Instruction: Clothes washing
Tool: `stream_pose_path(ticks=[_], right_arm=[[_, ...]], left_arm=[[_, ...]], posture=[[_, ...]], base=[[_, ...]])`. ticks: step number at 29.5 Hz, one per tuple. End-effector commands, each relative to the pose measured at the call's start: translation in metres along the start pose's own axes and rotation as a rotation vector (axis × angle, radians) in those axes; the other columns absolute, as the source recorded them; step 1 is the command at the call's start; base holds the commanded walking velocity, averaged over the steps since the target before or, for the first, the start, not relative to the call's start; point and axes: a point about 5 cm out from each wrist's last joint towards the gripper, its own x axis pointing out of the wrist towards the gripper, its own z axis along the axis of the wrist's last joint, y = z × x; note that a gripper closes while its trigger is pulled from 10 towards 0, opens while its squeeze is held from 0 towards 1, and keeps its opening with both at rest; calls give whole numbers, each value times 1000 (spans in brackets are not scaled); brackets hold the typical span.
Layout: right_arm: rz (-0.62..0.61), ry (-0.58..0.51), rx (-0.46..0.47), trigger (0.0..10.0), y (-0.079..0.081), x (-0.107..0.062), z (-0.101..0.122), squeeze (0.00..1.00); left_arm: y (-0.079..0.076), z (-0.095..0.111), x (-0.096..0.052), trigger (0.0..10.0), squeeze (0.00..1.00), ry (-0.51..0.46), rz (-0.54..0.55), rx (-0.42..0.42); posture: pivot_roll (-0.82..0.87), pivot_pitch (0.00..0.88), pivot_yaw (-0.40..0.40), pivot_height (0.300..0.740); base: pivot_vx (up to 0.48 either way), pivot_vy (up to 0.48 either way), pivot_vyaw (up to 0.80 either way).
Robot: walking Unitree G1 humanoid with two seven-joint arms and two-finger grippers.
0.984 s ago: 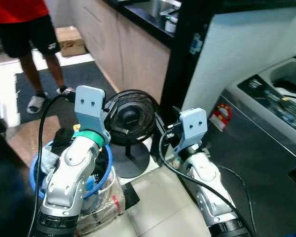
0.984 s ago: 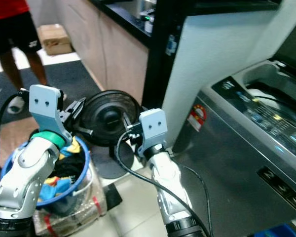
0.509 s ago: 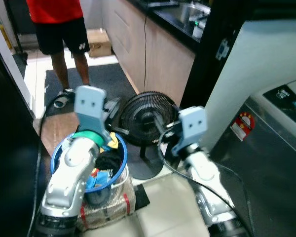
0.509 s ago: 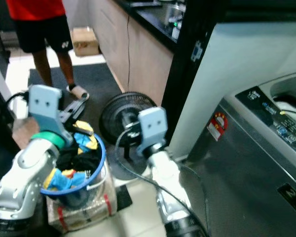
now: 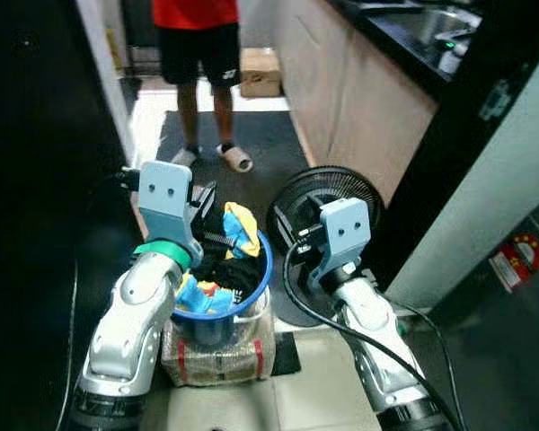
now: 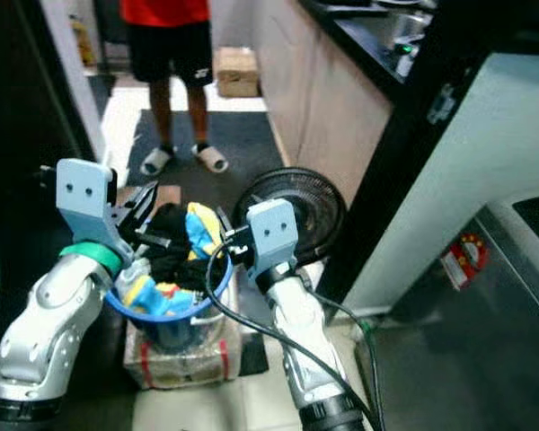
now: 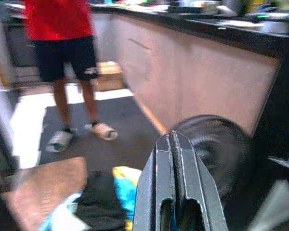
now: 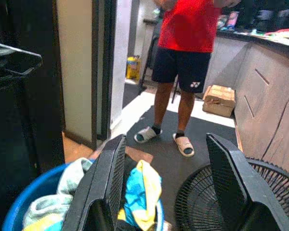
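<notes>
I see the blue laundry basket (image 5: 251, 289) on the floor directly below me, standing on a plastic-wrapped bundle (image 5: 217, 350). It is heaped with clothes (image 5: 223, 254) in black, yellow and blue; my left arm covers its near left rim. The left end effector (image 7: 175, 179) sits above the basket with its fingers pressed together, holding nothing. The right end effector (image 8: 166, 192) is raised between the basket and a black floor fan (image 5: 328, 206), fingers spread with nothing between them. The fan stands just beside the basket; my right wrist mount hides its lower part. A person (image 5: 198, 54) in a red shirt and dark shorts stands on the dark mat (image 5: 260, 148) beyond, cut off above the chest. The counter (image 6: 359, 40) runs along the right, its contents too small to identify.
</notes>
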Motion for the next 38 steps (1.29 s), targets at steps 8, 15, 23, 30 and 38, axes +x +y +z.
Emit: stream_pose_path(ticks=[8,15,23,30,38], right_arm=[[8,13,9,10000,3,-1,-5,165],[0,16,12,10000,3,-1,-6,110],[-31,22,14,10000,2,-2,-8,0],[-30,28,8,10000,2,-3,-10,0],[-28,32,6,10000,3,-4,-11,0]], left_arm=[[4,-8,-3,10000,0,25,20,8],[5,-11,-3,10000,0,37,24,9],[4,-15,-3,10000,0,40,24,14],[2,-15,-3,10000,0,39,17,14],[2,-15,-3,10000,0,37,16,15]], posture=[[142,4,-35,740],[142,2,-33,740],[139,9,-28,740],[137,12,-26,740],[137,13,-25,740]], base=[[0,0,788],[0,0,745],[258,0,61],[450,0,0],[450,0,0]])
